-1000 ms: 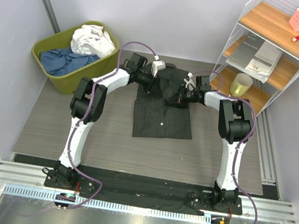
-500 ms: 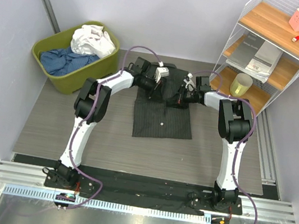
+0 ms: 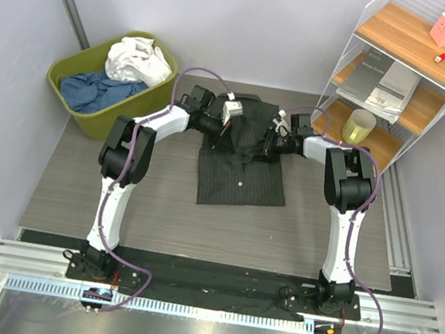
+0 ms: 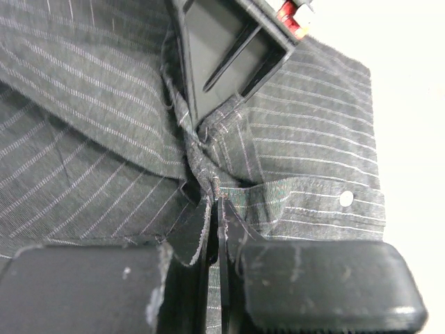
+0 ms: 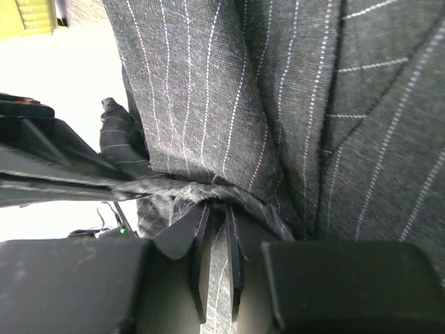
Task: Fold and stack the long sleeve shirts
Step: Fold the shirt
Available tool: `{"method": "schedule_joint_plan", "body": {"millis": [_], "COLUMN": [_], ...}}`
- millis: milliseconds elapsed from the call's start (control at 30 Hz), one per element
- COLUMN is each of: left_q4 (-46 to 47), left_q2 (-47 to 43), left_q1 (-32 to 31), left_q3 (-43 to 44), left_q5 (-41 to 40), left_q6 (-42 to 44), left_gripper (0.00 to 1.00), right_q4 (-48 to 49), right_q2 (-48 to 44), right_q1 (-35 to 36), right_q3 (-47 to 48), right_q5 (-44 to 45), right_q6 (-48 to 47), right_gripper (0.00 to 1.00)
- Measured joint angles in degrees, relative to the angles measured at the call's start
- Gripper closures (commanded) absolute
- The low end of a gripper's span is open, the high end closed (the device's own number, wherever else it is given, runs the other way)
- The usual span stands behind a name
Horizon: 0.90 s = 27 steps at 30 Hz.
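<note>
While tight on the pinstriped shirt [image 3: 242,179], left gripper [image 4: 213,247] and right gripper [image 5: 219,243], left elbow [image 3: 123,144] now farther left.

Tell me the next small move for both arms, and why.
Probably open the left gripper and move it left, away from the near hem. The left fingers and right fingers are each shut on a bunched fold of the striped shirt, whose near half lies flat on the table.
</note>
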Motion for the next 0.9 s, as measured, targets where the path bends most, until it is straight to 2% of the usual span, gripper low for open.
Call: {"method": "schedule_joint_plan", "body": {"millis": [133,300,400,467,533,633,733,800,833,900], "left_q4": [1.25,2.38,3.08,4.24,7.15,12.72,15.54,16.13,16.04,15.3], "left_q2": [-1.05,-1.53,-1.53,-1.53,-1.53,-2.12,-3.08,-4.31,-5.16,-7.02], "left_q1": [0.2,0.24,0.33,0.55,1.03,2.56,4.22,5.2,5.64,6.19], "left_q3": [-0.22,-0.22,-0.22,-0.22,-0.55,-2.56,-4.52,-5.79,-6.38,-7.15], "left_q5": [1.4,2.38,2.01,1.62,1.49,1.25,1.05,0.92,0.72,0.33], "left_q6": [0.0,-0.24,-0.74,-2.23,-5.11,-10.16,-13.25,-14.6,-15.17,-15.61], "left_gripper": [0.96,0.88,0.77,0.64,0.54,0.52,0.41,0.37,0.32,0.3], "right_q4": [0.09,2.86,4.42,4.85,5.25,5.33,5.03,4.87,4.72,4.48], "right_q2": [0.0,-0.09,-0.35,-0.72,-0.94,-1.01,-0.68,0.15,0.79,1.77], "right_q1": [0.07,0.87,1.29,1.53,1.73,2.12,2.58,2.82,2.97,3.02], "right_q3": [0.42,0.31,0.26,0.24,0.26,0.28,0.94,2.21,2.89,3.8], "right_q5": [-0.13,-1.42,-1.57,-1.62,-1.66,-1.46,-1.11,-0.76,-0.42,0.09], "right_q6": [0.04,2.4,3.48,4.07,4.13,4.09,3.91,3.48,2.99,2.43], "right_gripper": [0.78,0.78,0.78,0.77,0.77,0.77,0.77,0.77,0.76,0.73]}}
